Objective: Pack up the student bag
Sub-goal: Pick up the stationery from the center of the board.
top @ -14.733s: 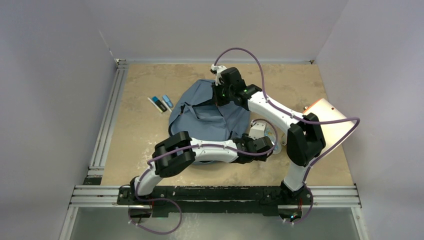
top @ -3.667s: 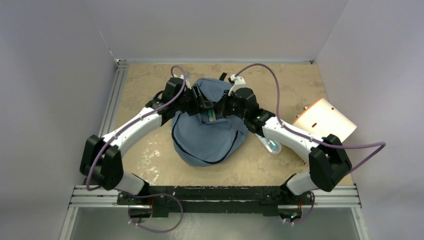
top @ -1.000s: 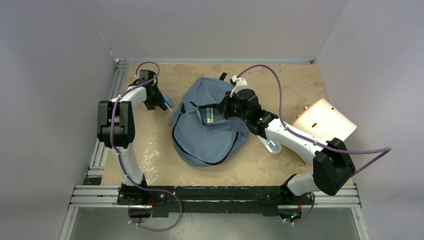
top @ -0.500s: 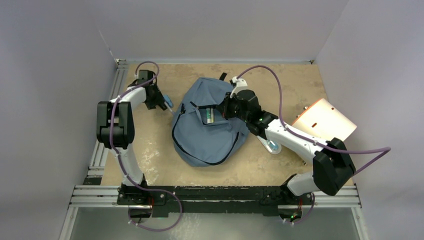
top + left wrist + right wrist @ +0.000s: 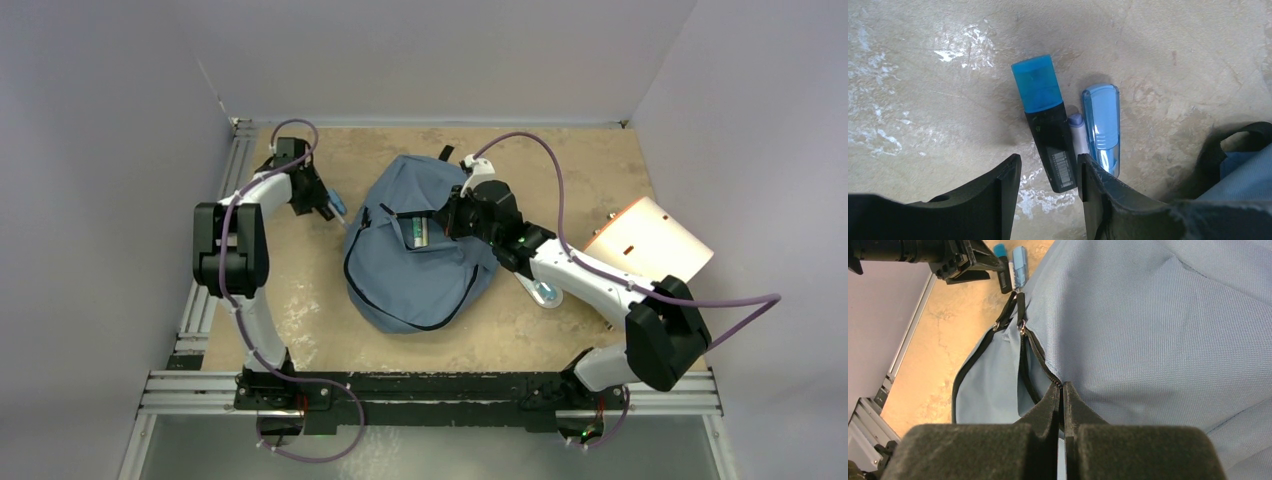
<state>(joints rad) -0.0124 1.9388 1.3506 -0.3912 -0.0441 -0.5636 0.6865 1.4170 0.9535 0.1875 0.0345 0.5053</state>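
Note:
The student bag (image 5: 420, 265) lies flat mid-table, slate blue with black zippers; its front pocket is held open and shows a small item (image 5: 420, 232) inside. My right gripper (image 5: 443, 222) is shut on the pocket's zipper edge (image 5: 1062, 388). My left gripper (image 5: 325, 207) is open, low over the table left of the bag. Its jaws straddle the end of a black marker with a blue cap (image 5: 1048, 125). A thin white pen (image 5: 1078, 136) and a light blue case (image 5: 1103, 127) lie beside the marker.
The beige folder (image 5: 648, 240) lies at the right edge. A clear plastic item (image 5: 545, 292) lies under my right forearm. A black bag strap (image 5: 1235, 142) curls close to my left gripper's right finger. Metal rails (image 5: 215, 240) run along the left side.
My left gripper has left the bag's pocket and moved to the pens on the left, and in the last second it has barely shifted. My right gripper has kept hold of the pocket edge.

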